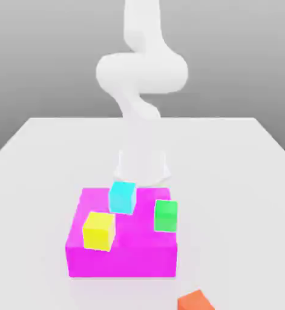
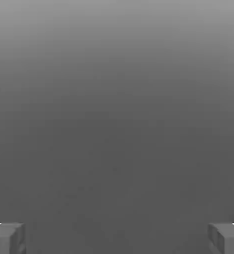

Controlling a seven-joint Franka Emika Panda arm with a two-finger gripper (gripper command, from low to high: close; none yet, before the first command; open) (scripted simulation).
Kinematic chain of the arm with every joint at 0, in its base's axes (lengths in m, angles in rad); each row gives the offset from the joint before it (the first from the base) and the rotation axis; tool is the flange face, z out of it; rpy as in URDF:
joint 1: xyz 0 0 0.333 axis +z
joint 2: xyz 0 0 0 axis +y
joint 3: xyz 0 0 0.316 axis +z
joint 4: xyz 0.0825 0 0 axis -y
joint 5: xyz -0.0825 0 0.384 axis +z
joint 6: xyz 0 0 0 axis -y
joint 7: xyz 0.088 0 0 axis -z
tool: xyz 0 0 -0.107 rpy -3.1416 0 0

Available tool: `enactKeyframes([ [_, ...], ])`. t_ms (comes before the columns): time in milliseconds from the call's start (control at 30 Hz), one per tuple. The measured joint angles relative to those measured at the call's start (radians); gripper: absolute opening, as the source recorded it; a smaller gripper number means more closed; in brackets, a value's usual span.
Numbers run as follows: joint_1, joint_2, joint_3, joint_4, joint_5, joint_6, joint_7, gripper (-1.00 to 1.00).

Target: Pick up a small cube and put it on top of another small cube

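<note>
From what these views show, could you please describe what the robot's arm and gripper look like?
The arm is plain glossy white, made of thick rounded segments with bulging joints, with no cables or markings visible. The gripper has two blocky dark grey fingers with white parts at their outer edges.

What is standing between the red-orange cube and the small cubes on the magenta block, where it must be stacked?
Nothing visible. The red-orange cube lies on the white table, in front of the magenta block, apart from it. The cyan cube, green cube and yellow cube sit on that block with their tops bare.
</note>
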Motion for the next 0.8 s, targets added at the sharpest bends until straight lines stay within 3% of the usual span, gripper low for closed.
enactKeyframes([
  [800,0.105,0.876,0.037,-0.009,-0.011,0.275,-0.191,0.0],
])
